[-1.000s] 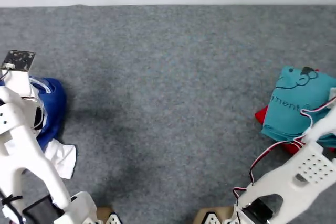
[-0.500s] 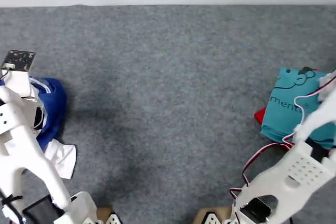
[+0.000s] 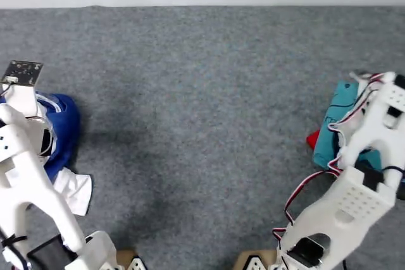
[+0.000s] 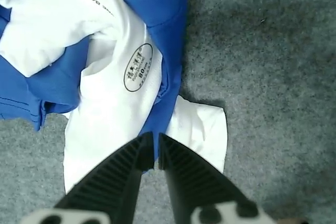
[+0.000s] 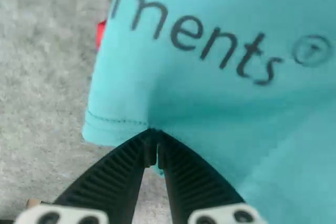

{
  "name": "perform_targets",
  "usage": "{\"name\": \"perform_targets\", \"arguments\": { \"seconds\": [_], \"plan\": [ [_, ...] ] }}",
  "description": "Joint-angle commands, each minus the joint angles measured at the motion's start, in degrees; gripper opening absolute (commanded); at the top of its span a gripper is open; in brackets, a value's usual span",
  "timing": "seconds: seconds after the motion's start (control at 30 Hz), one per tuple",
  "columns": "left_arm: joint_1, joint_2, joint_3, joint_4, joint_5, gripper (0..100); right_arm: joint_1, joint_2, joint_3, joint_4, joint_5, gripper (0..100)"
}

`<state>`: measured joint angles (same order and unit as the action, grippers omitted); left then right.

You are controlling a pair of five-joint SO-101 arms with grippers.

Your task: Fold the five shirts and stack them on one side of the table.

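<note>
The left tool is pressed almost together, hovering above the edge of the blue shirt. Just past the tips a white shirt lies crumpled into the blue one on the grey surface. The right tool is closed, sliding over the hem of the folded teal shirt. Farther off, a red shirt peeks from under it.

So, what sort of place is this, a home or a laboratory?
Most likely a robotics test bench: the white left arm carries a bare circuit board, the right arm stands beside it, and a teal shirt and a blue shirt lie on a table covered in grey felt-like cloth.
</note>
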<state>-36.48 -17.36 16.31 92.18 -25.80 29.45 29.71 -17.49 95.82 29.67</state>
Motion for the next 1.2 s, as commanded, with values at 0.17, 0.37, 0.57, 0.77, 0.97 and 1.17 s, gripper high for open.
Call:
{"name": "perform_targets", "arguments": {
  "seconds": [0.17,0.37,0.57,0.77,0.97,1.17],
  "plan": [
    [0.4,-1.4,-1.8,0.1,-0.6,3,-0.9,-2.9,-3.5,4.1,-1.4,0.9],
    [0.4,-1.4,-1.8,0.3,-0.6,3,2.7,-13.4,-6.7,6.8,-0.9,0.9],
    [0.4,-1.4,-1.8,0.3,-0.6,3,9.4,-11.3,-6.2,3.9,4.9,0.9],
    [0.4,-1.4,-1.8,0.4,-0.6,3,17.8,-0.2,-6.7,-2.1,5.4,0.9],
    [0.4,-1.4,-1.8,0.4,-0.6,3,20.3,0.2,-13.1,4.4,7.9,0.9],
    [0.4,-1.4,-1.8,0.4,-0.6,3,18.2,-5.3,-16.1,7.0,7.7,0.9]
  ]
}}
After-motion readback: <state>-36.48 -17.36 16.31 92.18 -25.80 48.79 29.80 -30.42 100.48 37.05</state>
